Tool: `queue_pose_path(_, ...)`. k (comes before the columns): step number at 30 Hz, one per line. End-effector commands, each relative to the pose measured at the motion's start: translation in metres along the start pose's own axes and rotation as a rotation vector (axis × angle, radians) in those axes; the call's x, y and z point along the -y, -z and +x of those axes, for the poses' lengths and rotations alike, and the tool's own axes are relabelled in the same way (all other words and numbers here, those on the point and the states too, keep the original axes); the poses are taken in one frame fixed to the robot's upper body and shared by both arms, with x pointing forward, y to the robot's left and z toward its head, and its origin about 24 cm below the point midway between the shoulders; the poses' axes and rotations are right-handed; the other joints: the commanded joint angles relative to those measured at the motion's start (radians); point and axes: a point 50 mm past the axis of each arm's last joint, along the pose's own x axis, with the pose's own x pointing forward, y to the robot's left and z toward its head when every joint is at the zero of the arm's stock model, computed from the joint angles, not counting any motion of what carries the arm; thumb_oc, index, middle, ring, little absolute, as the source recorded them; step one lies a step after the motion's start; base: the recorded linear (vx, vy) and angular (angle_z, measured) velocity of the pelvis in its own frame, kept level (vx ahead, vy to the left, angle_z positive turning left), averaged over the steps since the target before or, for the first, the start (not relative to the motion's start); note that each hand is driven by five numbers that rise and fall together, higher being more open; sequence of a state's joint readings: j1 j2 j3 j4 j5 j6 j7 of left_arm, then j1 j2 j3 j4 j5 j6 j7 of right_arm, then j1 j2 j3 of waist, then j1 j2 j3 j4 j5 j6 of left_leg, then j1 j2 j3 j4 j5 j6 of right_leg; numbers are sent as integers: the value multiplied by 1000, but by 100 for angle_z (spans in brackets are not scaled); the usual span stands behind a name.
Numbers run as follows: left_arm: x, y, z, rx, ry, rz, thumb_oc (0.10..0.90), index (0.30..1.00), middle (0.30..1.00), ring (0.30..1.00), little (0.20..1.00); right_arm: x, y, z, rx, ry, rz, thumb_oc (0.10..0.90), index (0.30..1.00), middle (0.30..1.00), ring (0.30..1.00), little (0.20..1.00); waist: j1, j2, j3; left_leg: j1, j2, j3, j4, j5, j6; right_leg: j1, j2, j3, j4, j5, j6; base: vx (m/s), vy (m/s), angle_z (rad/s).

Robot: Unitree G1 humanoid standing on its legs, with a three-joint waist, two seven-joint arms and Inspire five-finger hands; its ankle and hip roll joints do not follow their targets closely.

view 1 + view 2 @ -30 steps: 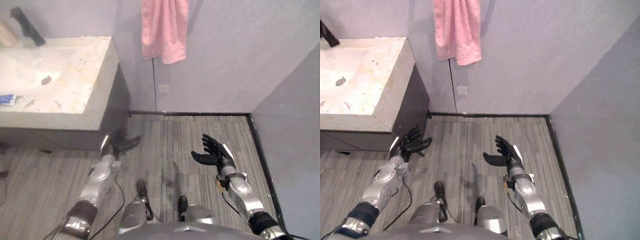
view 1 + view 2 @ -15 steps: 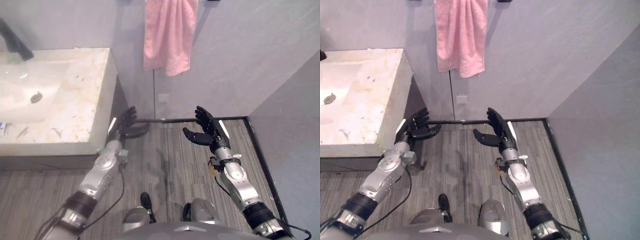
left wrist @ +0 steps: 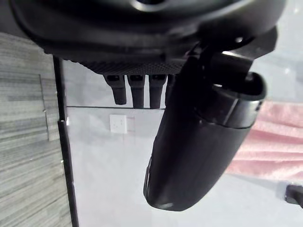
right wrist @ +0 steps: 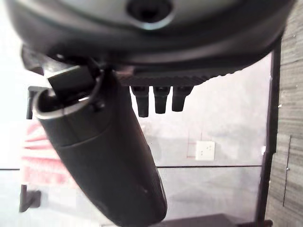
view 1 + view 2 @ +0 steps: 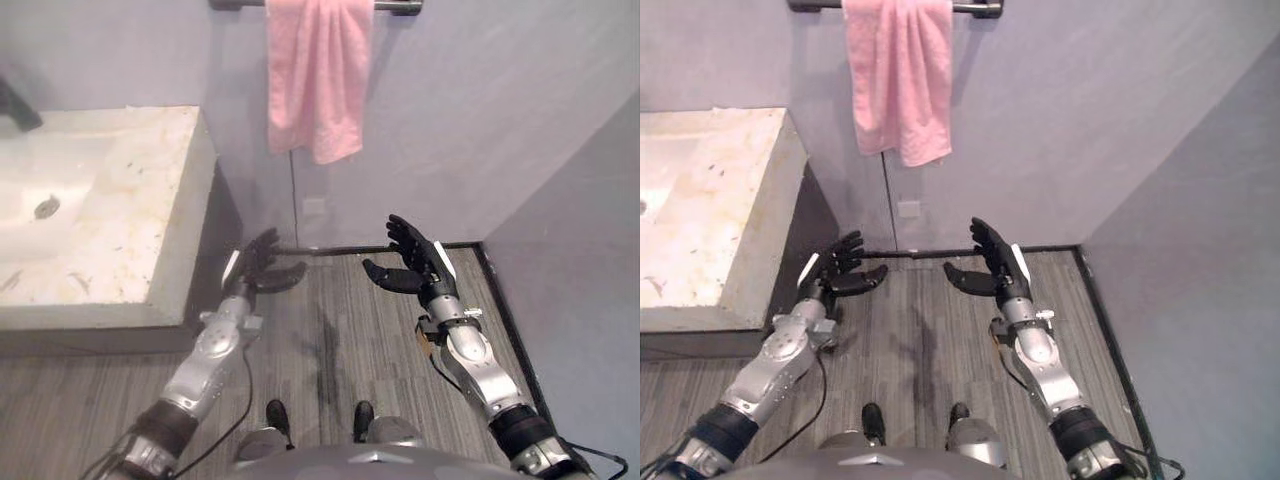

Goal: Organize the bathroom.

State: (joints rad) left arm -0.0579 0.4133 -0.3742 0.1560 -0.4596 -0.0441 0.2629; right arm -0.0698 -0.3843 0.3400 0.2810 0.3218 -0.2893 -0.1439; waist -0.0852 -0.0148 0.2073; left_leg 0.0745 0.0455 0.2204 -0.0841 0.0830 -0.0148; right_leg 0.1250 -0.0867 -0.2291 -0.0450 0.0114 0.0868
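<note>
- On my far left I see the stone counter [image 5: 180, 200] with its sink.
- My left hand [image 5: 256, 272] hangs beside the counter's corner, fingers spread wide, holding nothing.
- The pink towel [image 5: 315, 75] hangs from a dark rail [image 5: 395, 6] on the wall, above and between both hands.
- My right hand [image 5: 412, 265] is raised over the floor [image 5: 330, 330], fingers wide, empty.

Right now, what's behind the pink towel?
The pink towel hangs over a dark rail whose ends stick out either side, against the grey wall. The rail's middle and the wall patch behind the cloth are covered.
</note>
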Motion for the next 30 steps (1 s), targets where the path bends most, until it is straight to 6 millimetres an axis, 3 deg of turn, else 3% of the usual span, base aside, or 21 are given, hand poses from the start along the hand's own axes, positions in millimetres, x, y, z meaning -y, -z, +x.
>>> queue_pose_path(1,12,-53,2,301,50,-18,800,900,900,900,900,3,-57,18,284,7,5,800,900,900,900,900,15,6,-49,-51,-73,5,272,-168,-7,-104,41,24,65,-26,18,183,-178,30)
queue_pose_path(2,13,-56,3,316,56,-21,800,900,900,900,900,5,-62,19,296,8,-5,800,900,900,900,900,17,-9,-45,-97,-72,-3,402,-154,-25,-94,40,31,64,-31,1,181,-173,39)
queue_pose_path(5,16,-63,5,336,71,-31,800,900,900,900,900,10,-71,25,315,15,-17,800,900,900,900,900,23,-20,-29,-190,-55,-26,560,-125,-46,-73,53,43,75,-51,-24,195,-97,29)
queue_pose_path(7,18,-66,8,343,95,-37,800,900,900,900,900,10,-75,29,324,27,-13,800,900,900,900,900,25,-17,-22,-180,-36,-5,456,-132,-25,-54,63,50,78,-63,-22,322,39,19)
queue_pose_path(8,21,-67,8,349,122,-34,800,900,900,900,900,9,-75,30,325,32,-8,800,900,900,900,900,19,-1,-26,-141,-17,5,278,-107,-15,-46,78,51,75,-69,-16,347,143,9)
queue_pose_path(10,26,-69,7,359,146,-25,800,900,900,900,900,6,-73,28,324,29,-19,800,900,900,900,900,8,23,-23,-121,16,13,106,-36,-23,-36,97,52,78,-86,-14,416,167,14)
queue_pose_path(11,31,-67,7,348,161,-33,800,900,900,900,900,3,-67,22,313,18,-26,800,900,900,900,900,8,40,-16,-158,47,-26,10,75,-46,-10,120,57,74,-115,-13,367,108,12)
queue_pose_path(12,31,-67,7,347,162,-33,800,900,900,900,900,3,-66,22,313,18,-26,800,900,900,900,900,7,39,-17,-158,45,-28,10,75,-46,-9,119,55,75,-116,-12,519,137,12)
queue_pose_path(13,32,-63,6,340,166,-28,800,900,900,900,900,0,-60,17,297,1,-22,800,900,900,900,900,14,39,-12,-204,72,-78,-2,109,-57,3,125,63,84,-141,-11,341,95,10)
queue_pose_path(14,32,-62,5,340,165,-26,800,900,900,900,900,0,-59,16,294,-3,-22,800,900,900,900,900,14,38,-10,-209,75,-84,-1,110,-57,5,125,64,88,-147,-11,569,195,5)
queue_pose_path(15,28,-61,4,343,159,-34,800,900,900,900,900,-1,-55,16,286,-25,-27,800,900,900,900,900,19,36,-6,-195,71,-82,16,67,-47,6,120,67,124,-168,-12,298,122,-11)
queue_pose_path(18,24,-60,3,343,145,-43,800,900,900,900,900,-1,-52,15,272,-37,-31,800,900,900,900,900,23,40,-9,-174,54,-51,45,31,-30,1,112,73,181,-200,-6,436,218,-27)
queue_pose_path(19,23,-60,3,341,139,-34,800,900,900,900,900,-3,-48,14,259,-34,-13,800,900,900,900,900,33,46,-13,-193,40,-59,93,19,-24,6,105,68,244,-250,6,361,187,-32)
queue_pose_path(20,22,-59,4,338,138,-22,800,900,900,900,900,-2,-47,12,254,-27,10,800,900,900,900,900,36,47,-18,-183,33,-49,100,3,-6,-23,91,56,342,-255,26,508,272,-41)
queue_pose_path(21,22,-57,6,323,134,-2,800,900,900,900,900,-3,-45,10,243,-33,22,800,900,900,900,900,32,53,-17,-141,31,-39,73,-17,22,-125,46,47,544,-191,73,324,195,-29)
queue_pose_path(25,19,-55,11,309,131,12,800,900,900,900,900,-2,-42,6,240,-54,3,800,900,900,900,900,20,69,-6,-89,27,-29,70,-38,38,-253,-8,47,793,-132,104,265,122,-30)
queue_pose_path(27,19,-55,11,309,114,5,800,900,900,900,900,-2,-42,5,244,-41,36,800,900,900,900,900,16,74,-7,-71,11,-27,70,-50,37,-254,-37,24,736,-115,94,307,55,-6)
queue_pose_path(28,19,-58,10,329,125,-4,800,900,900,900,900,-4,-44,4,262,-38,39,800,900,900,900,900,16,67,-5,-49,-8,-27,63,-57,34,-219,-58,-17,613,-117,86,239,-32,-7)
queue_pose_path(30,21,-62,9,353,137,5,800,900,900,900,900,-5,-49,4,301,-26,29,800,900,900,900,900,16,57,-5,-31,-18,-12,55,-61,16,-181,-51,-59,332,-103,76,181,-111,-15)
